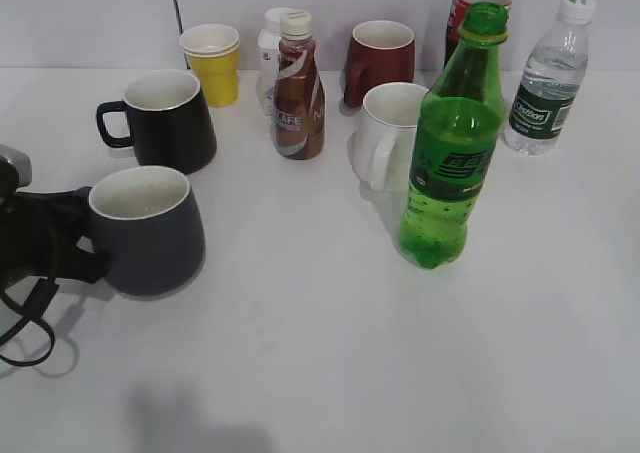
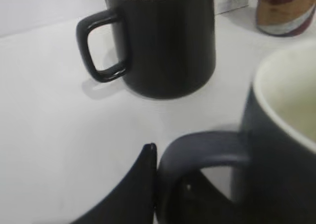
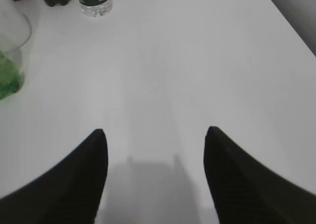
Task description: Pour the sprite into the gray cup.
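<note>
Though uncapped, sprite (image 1: 452, 143) upright

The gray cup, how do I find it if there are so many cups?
Start at the tall green bottle near the middle of the table and look far left, just in front of the black mug. There the gray cup stands by itself, with the left gripper at its handle. It is rounder and paler than the black mug behind it.
</note>
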